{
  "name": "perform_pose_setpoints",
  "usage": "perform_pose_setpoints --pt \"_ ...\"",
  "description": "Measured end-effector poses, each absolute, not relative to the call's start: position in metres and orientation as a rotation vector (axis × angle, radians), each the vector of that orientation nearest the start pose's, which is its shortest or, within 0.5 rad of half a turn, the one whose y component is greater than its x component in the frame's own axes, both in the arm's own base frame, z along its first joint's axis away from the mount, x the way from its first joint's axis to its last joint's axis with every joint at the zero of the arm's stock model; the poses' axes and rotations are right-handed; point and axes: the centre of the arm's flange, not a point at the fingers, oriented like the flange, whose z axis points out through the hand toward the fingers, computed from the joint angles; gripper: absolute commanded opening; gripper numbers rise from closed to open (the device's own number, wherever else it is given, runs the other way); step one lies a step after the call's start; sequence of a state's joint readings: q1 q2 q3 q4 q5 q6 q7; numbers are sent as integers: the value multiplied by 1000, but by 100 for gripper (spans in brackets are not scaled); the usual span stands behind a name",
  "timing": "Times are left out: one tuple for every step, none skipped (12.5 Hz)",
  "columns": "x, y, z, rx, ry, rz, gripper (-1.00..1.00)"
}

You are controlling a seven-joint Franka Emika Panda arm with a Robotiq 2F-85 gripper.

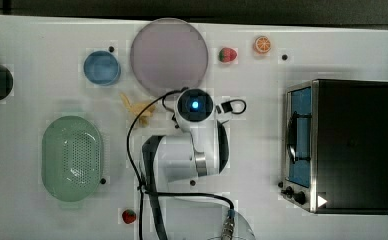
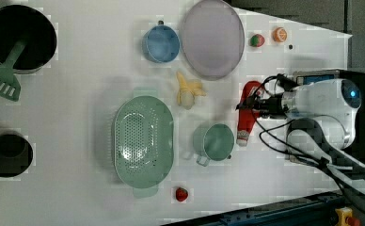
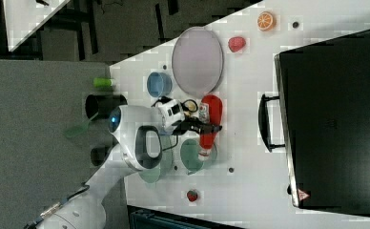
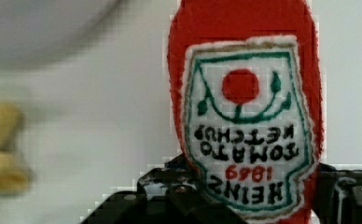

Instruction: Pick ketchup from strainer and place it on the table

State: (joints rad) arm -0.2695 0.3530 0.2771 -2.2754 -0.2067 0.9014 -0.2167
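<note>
1. The gripper [image 2: 251,104] is closed on the ketchup [image 2: 246,113]. In the wrist view a dark finger [image 4: 351,196] sits on each side of the red bottle, down near its label.
2. The ketchup is out of the strainer [image 2: 143,139]. The strainer is well apart from it and has nothing in it.
3. In the left view the bottle is just beside the teal cup [image 2: 216,141], with its white cap end pointing to the near edge of the table [image 2: 77,94]. I cannot tell if it touches the table yet or hangs a little above it.
4. My guess is that the step now is to put the bottle down. To do it well, the arm should go down slowly until the bottle lies flat on a bare white spot.
5. It should keep away from the teal cup and the banana [image 2: 187,90], so nothing gets bumped.
6. Then the fingers should open wide and the arm should lift straight up, so the bottle does not roll.
7. Count of things: one ketchup, one strainer, one teal cup, one blue cup [image 2: 161,43], one big plate [image 2: 213,37], one banana, two strawberries [image 2: 181,194] [image 2: 257,40], one orange slice [image 2: 279,34], one toaster oven [image 1: 342,145], two black pots [image 2: 20,37] [image 2: 7,154] and one green spatula [image 2: 4,77].
</note>
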Motion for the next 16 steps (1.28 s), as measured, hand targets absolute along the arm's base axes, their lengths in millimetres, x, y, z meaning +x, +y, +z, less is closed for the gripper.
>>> perform_pose_setpoints --pt "512 10 188 -3131 631 222 21" --pt "509 8 185 -3129 633 219 26" --pt "510 5 185 -3126 640 215 46" --pt "511 3 184 -3122 646 201 68" --pt "513 0 184 -3117 657 183 90" --pt "515 -3 185 -3110 672 176 100" --pt "517 -5 189 -3106 677 166 100" --pt "521 -6 195 -3111 672 149 100" --pt "529 -6 207 -3113 674 122 100" --pt "537 -7 224 -3118 681 88 100" --pt "545 -10 248 -3128 689 46 100" --pt "555 -13 278 -3137 705 4 100" --pt "568 -18 312 -3136 729 -60 100" --pt "582 -24 347 -3132 754 -123 100" --pt "595 -28 382 -3134 778 -168 100" --pt "605 -32 413 -3130 803 -201 100"
